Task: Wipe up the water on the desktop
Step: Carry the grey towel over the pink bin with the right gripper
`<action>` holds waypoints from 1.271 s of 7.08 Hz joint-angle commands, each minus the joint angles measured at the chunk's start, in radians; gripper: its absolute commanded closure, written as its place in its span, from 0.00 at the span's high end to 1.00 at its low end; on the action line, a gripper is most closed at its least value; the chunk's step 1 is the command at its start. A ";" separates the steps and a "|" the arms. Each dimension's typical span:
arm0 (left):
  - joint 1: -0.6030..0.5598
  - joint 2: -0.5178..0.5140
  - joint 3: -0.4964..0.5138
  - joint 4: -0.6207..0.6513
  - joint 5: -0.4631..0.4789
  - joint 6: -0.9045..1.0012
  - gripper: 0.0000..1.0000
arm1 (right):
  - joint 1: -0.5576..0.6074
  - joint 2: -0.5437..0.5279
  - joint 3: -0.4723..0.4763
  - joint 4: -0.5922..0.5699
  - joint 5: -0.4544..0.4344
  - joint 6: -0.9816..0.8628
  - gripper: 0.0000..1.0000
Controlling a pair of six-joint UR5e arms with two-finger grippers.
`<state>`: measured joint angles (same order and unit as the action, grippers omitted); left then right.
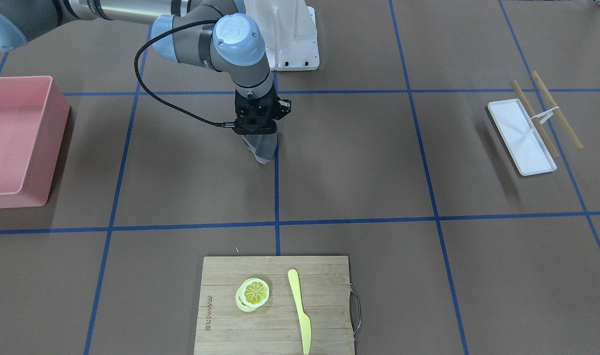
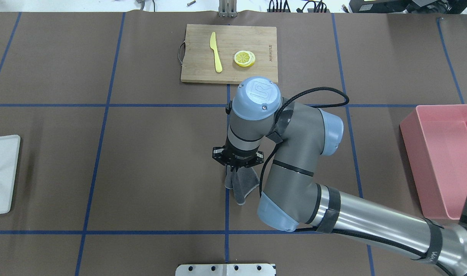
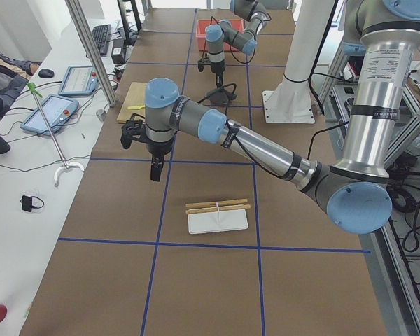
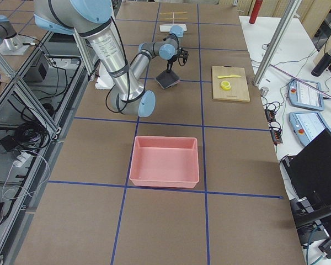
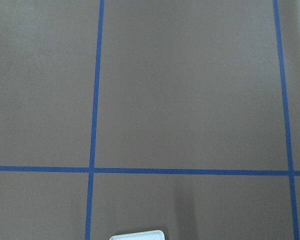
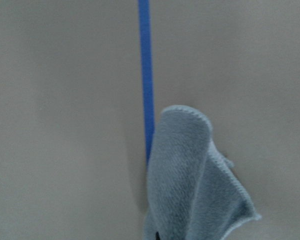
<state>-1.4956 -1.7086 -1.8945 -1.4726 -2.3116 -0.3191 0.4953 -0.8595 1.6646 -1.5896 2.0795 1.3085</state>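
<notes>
The desktop (image 1: 359, 162) lies flat right under the right gripper (image 1: 259, 135). We see no wet spot on it, so the water may be too thin to show. The gripper's fingers are pinched tight on the top of a grey cloth (image 1: 263, 149), which hangs down beside a blue tape line (image 6: 146, 75). We cannot tell if its tip touches. To wipe well, we think we should go lower until the cloth lies flat, press softly, and slide in slow, wide strokes. The cutting board (image 1: 275, 305) sits well past the gripper, away from the robot. We cannot tell if the left gripper (image 3: 156, 168) is open or closed.
</notes>
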 commanded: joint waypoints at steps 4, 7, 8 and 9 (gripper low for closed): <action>-0.002 0.001 -0.008 0.000 0.000 0.000 0.98 | 0.233 -0.445 0.326 -0.125 0.076 -0.425 0.00; -0.002 0.052 0.009 0.001 0.001 0.128 0.98 | 0.402 -0.452 0.489 -0.456 0.076 -0.721 0.00; -0.002 0.059 0.009 0.002 0.001 0.132 0.98 | 0.508 -0.458 0.509 -0.493 0.085 -0.797 0.00; 0.000 0.058 0.011 0.002 0.001 0.132 0.98 | 0.614 -0.478 0.515 -0.545 0.140 -0.928 0.00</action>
<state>-1.4967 -1.6557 -1.8861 -1.4713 -2.3103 -0.2000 0.9828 -1.3199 2.1600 -2.0650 2.1746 0.5245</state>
